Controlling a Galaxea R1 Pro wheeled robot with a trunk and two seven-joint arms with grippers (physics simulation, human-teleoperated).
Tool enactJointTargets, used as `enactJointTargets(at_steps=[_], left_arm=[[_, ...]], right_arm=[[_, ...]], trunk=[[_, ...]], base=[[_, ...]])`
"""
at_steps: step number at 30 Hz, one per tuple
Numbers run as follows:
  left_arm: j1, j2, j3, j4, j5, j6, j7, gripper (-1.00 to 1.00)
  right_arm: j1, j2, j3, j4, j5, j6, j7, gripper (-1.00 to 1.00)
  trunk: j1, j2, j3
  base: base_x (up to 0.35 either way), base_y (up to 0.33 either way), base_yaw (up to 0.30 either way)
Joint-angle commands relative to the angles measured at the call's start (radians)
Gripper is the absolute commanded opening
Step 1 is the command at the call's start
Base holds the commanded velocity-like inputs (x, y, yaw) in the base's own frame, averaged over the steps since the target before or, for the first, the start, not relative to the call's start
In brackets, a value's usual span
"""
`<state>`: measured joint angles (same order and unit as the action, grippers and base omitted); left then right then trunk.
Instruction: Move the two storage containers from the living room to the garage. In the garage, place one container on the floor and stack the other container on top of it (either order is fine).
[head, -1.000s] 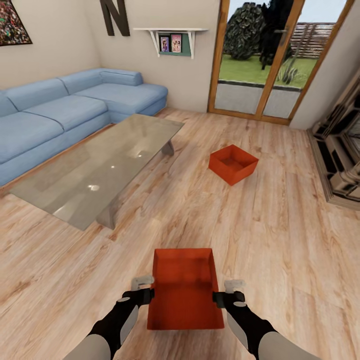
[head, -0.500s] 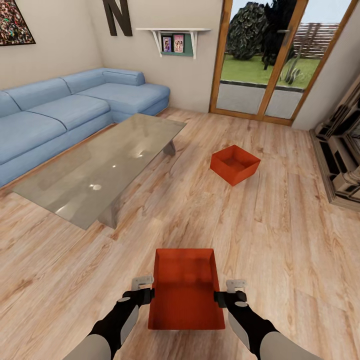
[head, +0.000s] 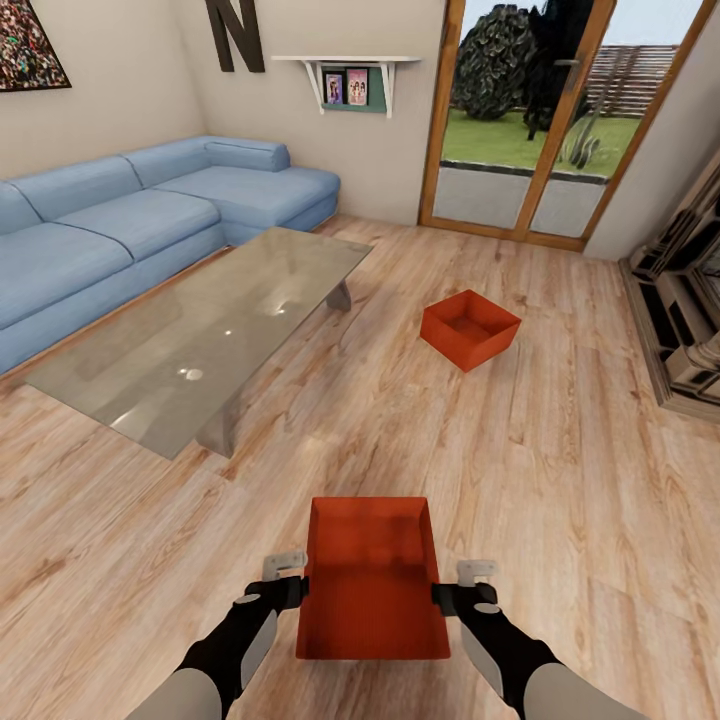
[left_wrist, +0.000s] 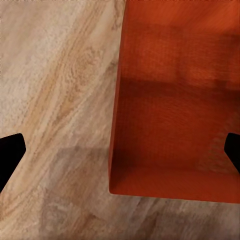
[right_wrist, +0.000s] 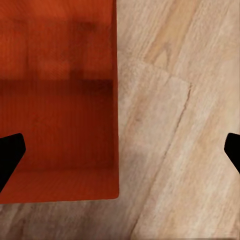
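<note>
My left gripper (head: 288, 578) and right gripper (head: 462, 585), both spread, straddle the near bin's (head: 371, 580) side walls; bare planks (head: 520, 450) reach the far bin (head: 470, 328).

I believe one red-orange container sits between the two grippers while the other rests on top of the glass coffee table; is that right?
Not quite. The near container does sit between the left gripper and right gripper, but the head view shows the far container on the wood-plank floor, beside the glass coffee table, not on it.
</note>
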<state>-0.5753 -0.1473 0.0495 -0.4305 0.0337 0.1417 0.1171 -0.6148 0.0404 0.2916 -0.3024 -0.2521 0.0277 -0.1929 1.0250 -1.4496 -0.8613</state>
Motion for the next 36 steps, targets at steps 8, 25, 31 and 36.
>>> enactJointTargets(at_steps=[8,25,31,36], left_arm=[[0.000,0.005,0.001,-0.012,-0.001,0.018,0.003,1.00],[0.000,0.010,0.000,-0.019,-0.003,0.019,0.003,1.00],[0.000,0.008,-0.020,-0.027,-0.008,0.020,0.003,1.00],[0.000,0.008,-0.053,-0.032,-0.045,0.013,0.004,1.00]], right_arm=[[0.000,0.000,0.010,-0.001,-0.005,-0.007,-0.009,1.00],[0.000,0.004,0.016,-0.001,-0.003,-0.007,-0.016,1.00],[0.000,0.003,0.014,-0.003,-0.003,-0.008,-0.018,1.00],[0.000,0.002,0.014,-0.003,-0.003,-0.008,-0.019,1.00]], trunk=[[0.000,0.000,-0.001],[0.000,0.000,-0.001],[0.000,0.000,-0.001],[0.000,0.000,-0.001]], base=[[0.000,0.000,0.000],[0.000,0.000,0.000],[0.000,0.000,0.000],[0.000,0.000,0.000]])
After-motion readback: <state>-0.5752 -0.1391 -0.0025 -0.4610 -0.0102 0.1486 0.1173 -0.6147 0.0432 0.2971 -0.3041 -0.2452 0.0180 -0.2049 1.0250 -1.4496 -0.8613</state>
